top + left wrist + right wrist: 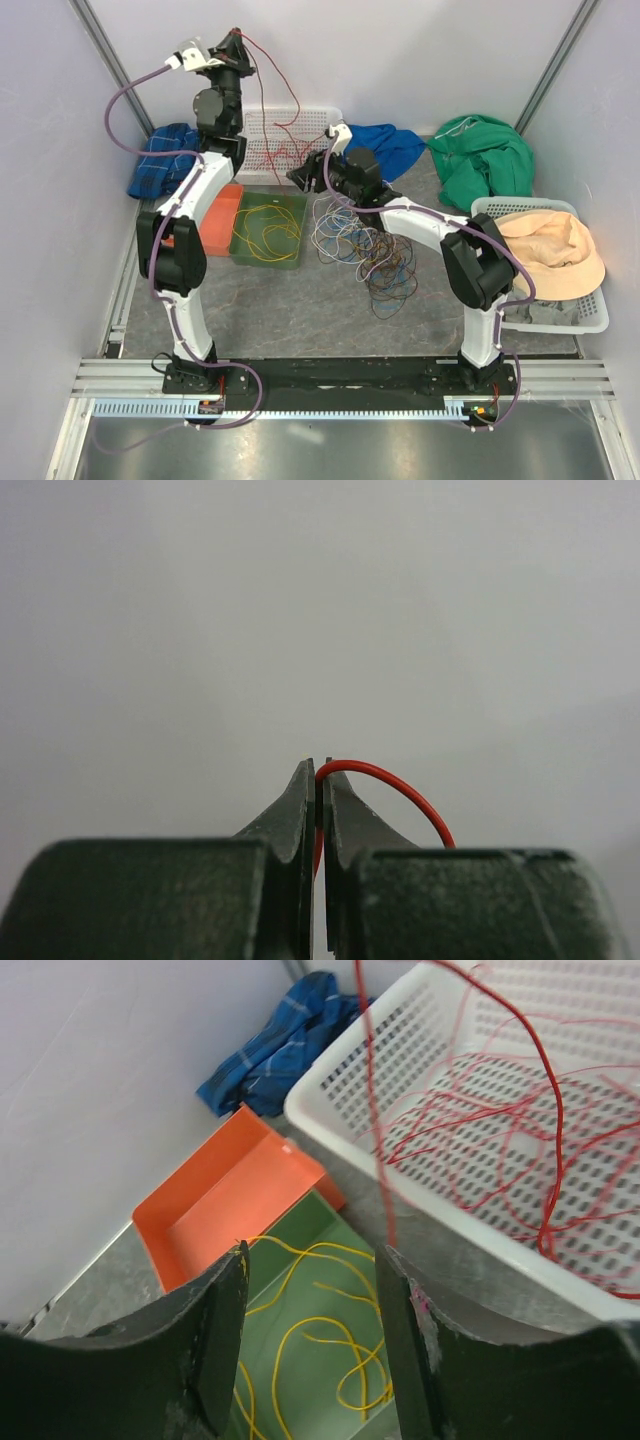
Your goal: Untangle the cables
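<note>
Left gripper (317,770) is pinched tight on a red cable (400,785); right gripper (312,1252) stands parted, a red strand (373,1110) hanging just ahead, yellow cables (330,1340) below it.

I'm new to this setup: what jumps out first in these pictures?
The left gripper, raised high at the back, is shut on a red cable that trails down into the white basket. In front of it lies a loose tangle of mixed cables, and yellow cables sit coiled in the green tray to its left.
</note>
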Available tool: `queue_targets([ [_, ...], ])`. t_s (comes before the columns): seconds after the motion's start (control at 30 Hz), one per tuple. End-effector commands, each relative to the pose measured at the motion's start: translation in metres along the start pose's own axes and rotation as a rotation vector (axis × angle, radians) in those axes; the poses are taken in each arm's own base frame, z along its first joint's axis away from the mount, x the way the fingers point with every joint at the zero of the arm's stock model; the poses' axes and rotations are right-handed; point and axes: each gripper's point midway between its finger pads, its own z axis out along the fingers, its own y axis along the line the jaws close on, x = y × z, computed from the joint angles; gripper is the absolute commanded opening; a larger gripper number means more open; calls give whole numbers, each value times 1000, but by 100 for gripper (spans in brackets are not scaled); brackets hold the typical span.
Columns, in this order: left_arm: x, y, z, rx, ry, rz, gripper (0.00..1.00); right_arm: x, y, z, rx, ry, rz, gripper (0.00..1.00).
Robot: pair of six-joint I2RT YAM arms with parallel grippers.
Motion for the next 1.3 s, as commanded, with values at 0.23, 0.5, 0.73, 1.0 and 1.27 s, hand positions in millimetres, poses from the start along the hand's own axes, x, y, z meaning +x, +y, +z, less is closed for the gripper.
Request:
queue_targets([
  [0.23,-114,-52,24,138,-321,-59,2,-27,31,9,-150,-73,-35,58],
  [0.5,-57,-30,35,119,-294,5,2,-66,15,-18,-184,-204,65,57],
  [0.73,62,45,27,-17,-120,65,2,-80,2,-29,-180,-260,99,61],
  [1.0,97,60,19,-34,-28,62,2,-75,-3,-28,-179,-260,103,63],
  [1.27,148,89,5,-140,174,62,44,-16,-19,8,-160,-91,140,72],
])
